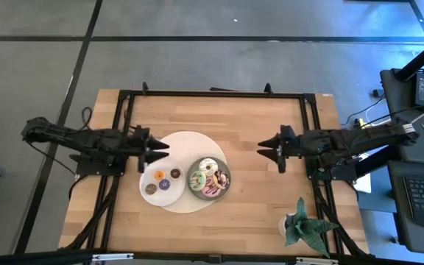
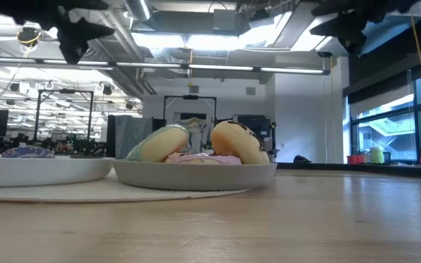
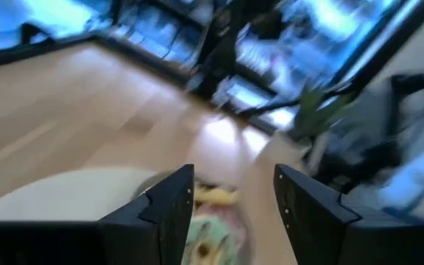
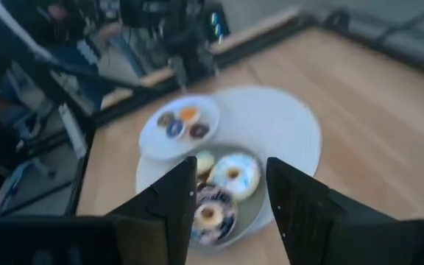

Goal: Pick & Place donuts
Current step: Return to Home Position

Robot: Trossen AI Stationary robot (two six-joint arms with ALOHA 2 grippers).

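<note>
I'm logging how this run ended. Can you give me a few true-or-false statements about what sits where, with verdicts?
1. The small donuts lie on the white plate. True.
2. The gray plate is empty. False: it holds the big donuts.
3. The left hand and the right hand are both open and hold nothing. True.
4. A plant stands between the two plates. False: it stands near a corner of the table on the right arm's side, apart from the plates.
5. Both plates rest on a round white mat. True.
</note>
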